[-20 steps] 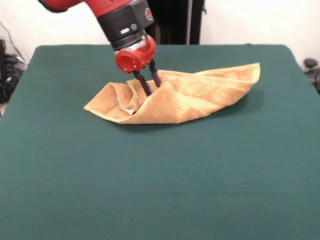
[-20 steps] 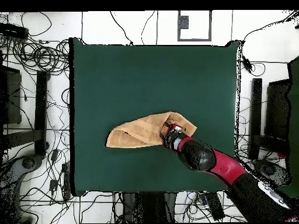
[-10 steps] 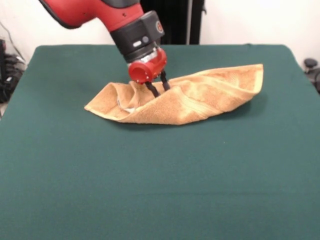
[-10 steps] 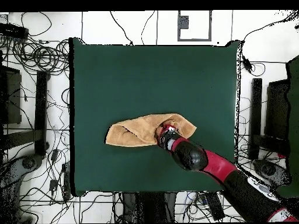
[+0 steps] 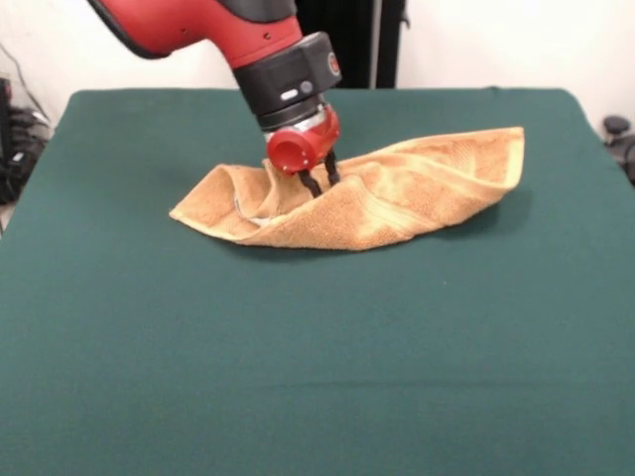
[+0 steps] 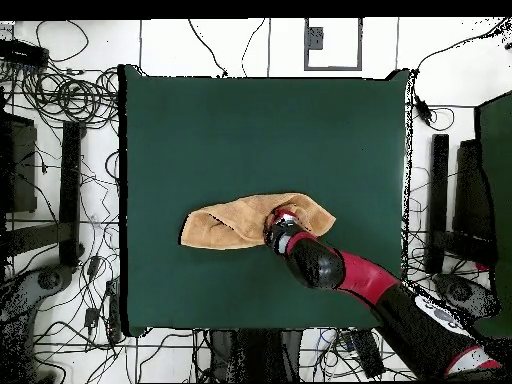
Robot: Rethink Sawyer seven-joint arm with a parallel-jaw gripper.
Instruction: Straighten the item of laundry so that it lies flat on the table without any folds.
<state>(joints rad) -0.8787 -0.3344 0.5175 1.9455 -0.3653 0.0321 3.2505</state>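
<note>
Worktop point(image 5: 317, 377): dark green cloth, bare across its near half in the front view.
Towel point(image 5: 397, 198): tan-orange terry, lying crumpled near the worktop's middle; long folded ridge along its near edge, one corner raised at the right, woven bands visible.
Fingers point(image 5: 310, 182): two thin black prongs, close together, tips sunk into a towel fold; grasp itself hidden, cannot tell.
Arm point(image 6: 370, 285): red and black, slanting down over the towel.

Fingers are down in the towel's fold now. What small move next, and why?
Probably close the fingers on the raised fold, then lift slightly. The gripper sits in the crease of the towel, which lies bunched and doubled over on the table; whether cloth is already pinched isn't visible.
</note>
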